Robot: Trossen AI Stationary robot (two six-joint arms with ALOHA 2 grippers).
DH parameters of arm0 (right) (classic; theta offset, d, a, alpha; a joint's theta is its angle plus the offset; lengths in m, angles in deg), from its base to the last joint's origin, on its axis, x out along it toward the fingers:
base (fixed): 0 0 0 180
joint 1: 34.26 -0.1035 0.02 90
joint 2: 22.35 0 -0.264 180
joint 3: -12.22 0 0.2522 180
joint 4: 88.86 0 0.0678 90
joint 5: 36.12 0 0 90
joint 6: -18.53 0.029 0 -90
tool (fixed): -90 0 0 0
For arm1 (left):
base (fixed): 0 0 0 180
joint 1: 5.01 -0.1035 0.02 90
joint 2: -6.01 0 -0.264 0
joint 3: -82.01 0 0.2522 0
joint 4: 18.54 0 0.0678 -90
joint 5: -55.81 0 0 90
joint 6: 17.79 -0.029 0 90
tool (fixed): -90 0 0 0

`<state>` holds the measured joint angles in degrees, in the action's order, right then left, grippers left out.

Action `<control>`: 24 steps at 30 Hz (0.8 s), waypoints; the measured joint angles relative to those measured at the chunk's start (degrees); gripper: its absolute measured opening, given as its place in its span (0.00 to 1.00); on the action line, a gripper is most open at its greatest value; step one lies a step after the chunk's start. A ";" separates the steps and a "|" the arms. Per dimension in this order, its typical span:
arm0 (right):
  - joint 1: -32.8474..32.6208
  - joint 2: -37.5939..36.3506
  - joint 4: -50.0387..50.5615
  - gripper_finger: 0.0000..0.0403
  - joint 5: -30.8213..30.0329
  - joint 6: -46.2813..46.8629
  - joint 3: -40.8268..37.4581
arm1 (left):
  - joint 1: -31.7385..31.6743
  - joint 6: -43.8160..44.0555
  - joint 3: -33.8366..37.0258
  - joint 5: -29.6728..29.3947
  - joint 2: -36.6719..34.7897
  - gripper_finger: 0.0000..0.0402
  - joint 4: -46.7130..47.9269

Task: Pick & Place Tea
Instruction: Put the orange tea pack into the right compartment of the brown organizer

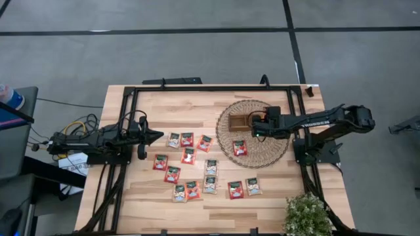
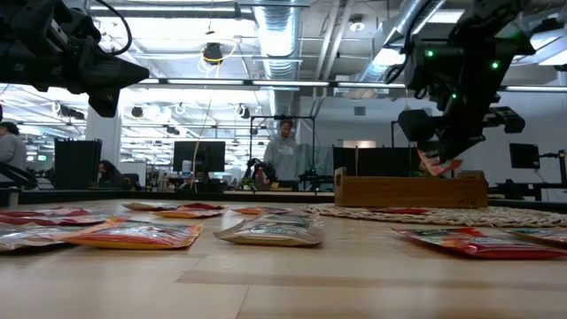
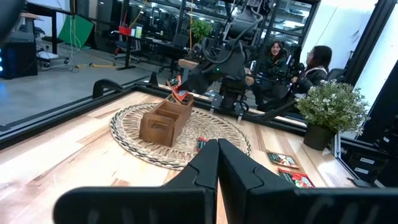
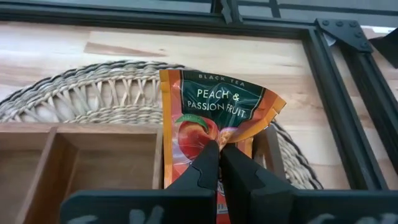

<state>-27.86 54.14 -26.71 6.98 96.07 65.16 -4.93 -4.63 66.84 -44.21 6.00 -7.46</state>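
Observation:
Several red and pale tea sachets (image 1: 188, 156) lie flat on the wooden table; one red sachet (image 1: 239, 147) lies on the round wicker mat (image 1: 275, 147). The wooden tray (image 1: 237, 122) stands on the mat. My right gripper (image 1: 254, 124) is above the tray's right end, shut on an orange-red "Peach & Passion Fruit" sachet (image 4: 208, 112). It also shows in the low view (image 2: 440, 163). My left gripper (image 1: 159, 136) is shut and empty, held above the table at the left of the sachets. My right gripper pinches the sachet between its two fingers, near the middle of its printed face (image 4: 214, 135). The sachet is creased at the hold, its right corner bent. It hangs below the fingers (image 2: 440, 165), lifted clear above the tray's end compartment.
A black frame (image 1: 197, 88) runs around the table's far side and both sides. A potted plant (image 1: 307, 213) stands at the near right corner. People stand in the room beyond the table.

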 joint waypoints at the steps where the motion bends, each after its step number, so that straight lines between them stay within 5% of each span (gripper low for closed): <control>1: 0.25 0.00 -0.27 0.00 0.00 -0.02 -0.34 | 0.00 0.03 0.00 0.00 0.00 0.00 0.00; 24: 0.87 0.41 -8.57 0.00 -1.08 -4.70 -4.48 | -0.02 1.46 0.00 0.02 0.00 0.00 0.00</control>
<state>-26.99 54.55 -35.28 5.90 91.37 60.68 -4.95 -3.16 66.84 -44.19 6.00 -7.46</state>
